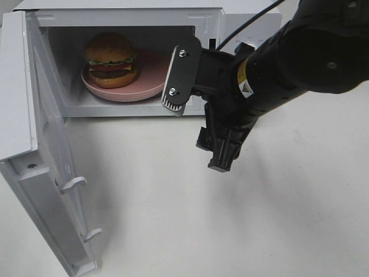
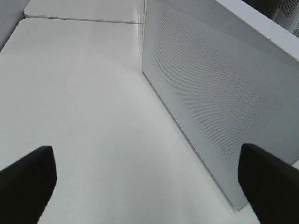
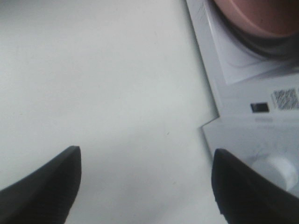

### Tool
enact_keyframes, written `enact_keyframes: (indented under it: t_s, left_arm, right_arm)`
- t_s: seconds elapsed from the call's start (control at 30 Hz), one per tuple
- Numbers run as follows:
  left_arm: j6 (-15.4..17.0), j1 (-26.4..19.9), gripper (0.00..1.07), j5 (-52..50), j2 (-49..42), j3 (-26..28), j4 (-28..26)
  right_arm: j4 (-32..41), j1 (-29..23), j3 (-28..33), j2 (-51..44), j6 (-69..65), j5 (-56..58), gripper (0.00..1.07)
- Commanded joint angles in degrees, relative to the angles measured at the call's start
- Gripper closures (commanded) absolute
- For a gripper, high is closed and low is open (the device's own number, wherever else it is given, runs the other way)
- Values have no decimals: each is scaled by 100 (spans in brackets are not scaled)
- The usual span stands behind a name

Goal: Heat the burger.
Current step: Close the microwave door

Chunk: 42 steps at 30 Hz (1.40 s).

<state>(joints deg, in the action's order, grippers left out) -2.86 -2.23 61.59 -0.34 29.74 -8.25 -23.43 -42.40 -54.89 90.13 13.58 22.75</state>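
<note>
Burger [image 1: 110, 59]: on pink plate [image 1: 151, 81], inside microwave [image 1: 115, 12], door [image 1: 52, 173] swung open
Right end effector [image 3: 145, 186]: jaws apart, empty, before the opening
Left end effector [image 2: 147, 186]: jaws wide, empty

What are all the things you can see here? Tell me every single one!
Tall round burger with golden-brown bun: one, brown, green, red and yellow, on the plate inside the microwave.
Round pink plate: one, pink, on the microwave floor.
Boxy white microwave: one, white, at the back of the table.
Microwave door: one, white, swung open on the left.
Round knob: one, white, on the microwave's front panel.
Flat table: one, white, under everything.
Right arm: one, black, reaching toward the microwave opening.
Right gripper: one, black, open, empty.
Left gripper: one, black, open, empty.
</note>
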Motion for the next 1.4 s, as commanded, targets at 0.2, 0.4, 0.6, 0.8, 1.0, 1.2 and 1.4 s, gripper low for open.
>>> enact_keyframes:
  t_s: [0.2, 0.4, 0.6, 0.8, 1.0, 1.2, 1.4]
  left_arm:
    - [11, 17, 9, -29, -86, -6, -17]
    - [11, 17, 9, -29, -86, -6, -17]
    - [11, 17, 9, -29, -86, -6, -17]
    - [11, 17, 9, -29, -86, -6, -17]
    - [11, 17, 9, -29, -86, -6, -17]
    - [11, 17, 9, -29, -86, -6, -17]
    - [11, 17, 9, -29, -86, -6, -17]
  right_arm:
    - [911, 17, 476, -1008, -1066, 1369, 31]
    - [1450, 17, 596, -1599, -1289, 2532, 31]
    - [1438, 17, 722, -2086, -1581, 3369, 31]
    - [1461, 17, 722, -2939, -1667, 4051, 31]
    - [1576, 17, 728, -4005, -1673, 4418, 31]
    - [1707, 138, 728, -4922, -1679, 4727, 31]
    - [1753, 773, 756, -5392, -1633, 4813, 31]
